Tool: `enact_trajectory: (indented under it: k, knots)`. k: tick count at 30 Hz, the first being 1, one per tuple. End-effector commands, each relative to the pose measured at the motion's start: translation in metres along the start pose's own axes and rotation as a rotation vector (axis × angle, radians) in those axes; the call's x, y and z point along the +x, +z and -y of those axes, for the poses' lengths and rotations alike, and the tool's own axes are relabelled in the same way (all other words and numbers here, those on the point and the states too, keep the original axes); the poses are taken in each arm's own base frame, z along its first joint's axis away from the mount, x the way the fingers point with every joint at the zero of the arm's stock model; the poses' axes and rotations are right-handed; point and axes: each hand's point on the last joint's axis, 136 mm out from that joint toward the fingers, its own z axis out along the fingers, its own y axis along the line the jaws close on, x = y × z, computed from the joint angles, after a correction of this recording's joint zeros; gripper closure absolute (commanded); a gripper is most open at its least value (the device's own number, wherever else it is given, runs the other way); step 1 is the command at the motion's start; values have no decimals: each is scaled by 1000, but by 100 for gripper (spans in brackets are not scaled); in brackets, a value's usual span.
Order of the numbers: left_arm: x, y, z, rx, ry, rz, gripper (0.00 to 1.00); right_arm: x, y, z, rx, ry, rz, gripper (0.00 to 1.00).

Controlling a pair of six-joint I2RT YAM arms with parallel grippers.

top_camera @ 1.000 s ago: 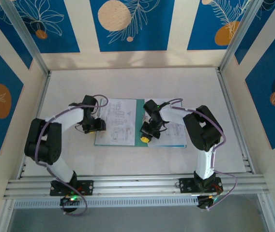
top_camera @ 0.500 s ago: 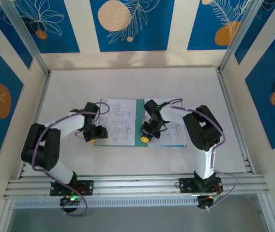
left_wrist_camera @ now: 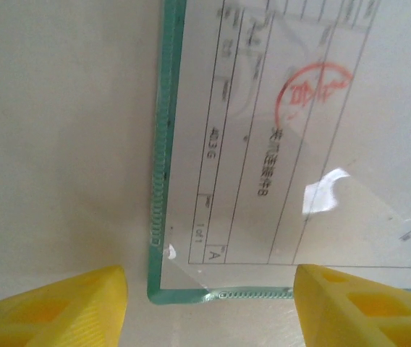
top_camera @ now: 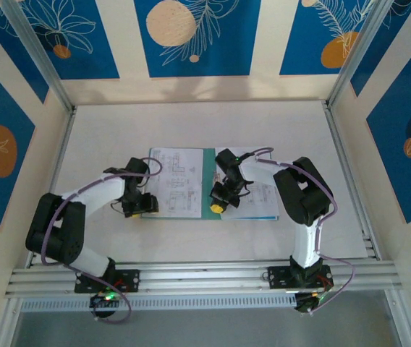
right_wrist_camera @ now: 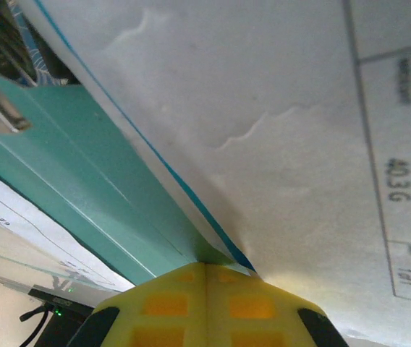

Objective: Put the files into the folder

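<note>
The teal folder [top_camera: 209,181] lies open in the middle of the table [top_camera: 191,123], with files [top_camera: 176,177] on both halves. The left sheet looks tucked under a clear sleeve. The left tool [top_camera: 139,204] hovers open over the near-left corner. The right tool [top_camera: 218,204] is closed at the spine, against the right sheet's edge. That sheet probably needs seating before the folder is closed.

White tabletop [top_camera: 191,123] within cream walls [top_camera: 263,43], blue leaf-and-orange-disc panels [top_camera: 220,50], aluminium rail [top_camera: 205,273] along near edge.
</note>
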Motion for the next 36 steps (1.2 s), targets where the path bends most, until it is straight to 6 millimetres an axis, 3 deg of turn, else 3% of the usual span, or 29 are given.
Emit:
enact_trajectory:
  k: [1, 7, 16, 29, 36]
  knots:
    - [10, 6, 8, 42, -12, -23, 38, -5, 27, 56, 196, 74, -4, 99]
    - [2, 6, 28, 107, -1, 2, 38, -5, 28, 57, 200, 73, -5, 99]
    - [-13, -15, 57, 206, 9, 89, 40, -4, 29, 59, 198, 77, -9, 99]
    - [-12, -33, 57, 233, 2, 159, 43, -7, 31, 60, 194, 73, -24, 99]
    - [-14, -41, 56, 247, -10, 200, 51, -9, 29, 60, 190, 76, -23, 99]
